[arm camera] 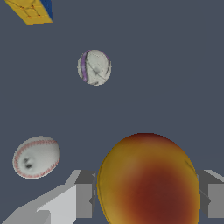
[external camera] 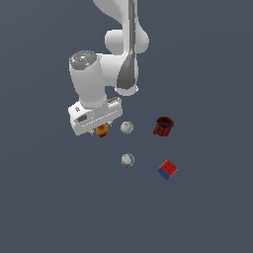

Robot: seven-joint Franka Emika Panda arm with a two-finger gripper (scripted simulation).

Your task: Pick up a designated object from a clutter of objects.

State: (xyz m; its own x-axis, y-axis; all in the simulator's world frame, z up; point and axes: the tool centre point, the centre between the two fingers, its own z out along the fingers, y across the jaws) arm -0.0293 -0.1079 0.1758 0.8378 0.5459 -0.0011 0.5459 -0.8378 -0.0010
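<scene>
**Claw astride the fruit, lift not yet begun**

The fruit (arm camera: 148, 179), yellow-orange with a red patch, sits between the fingers (arm camera: 83, 194) of the gripper (external camera: 101, 129). The wrist view shows a finger close on each side, the jaws open about as wide as the fruit; whether the pads press on it I cannot tell. In the exterior view the fruit peeps out under the hand, seemingly on the floor.

So the reach looks done; closing firmly and lifting are left.

A baseball (external camera: 127, 127) lies just beside the fruit, with a mug (external camera: 163, 126) further towards the exterior view's right. A second ball (external camera: 128, 160) and the cube (external camera: 168, 169) lie nearer the camera, well apart. The surface is flat, plain dark grey-blue, with plenty of room for a straight lift.
</scene>
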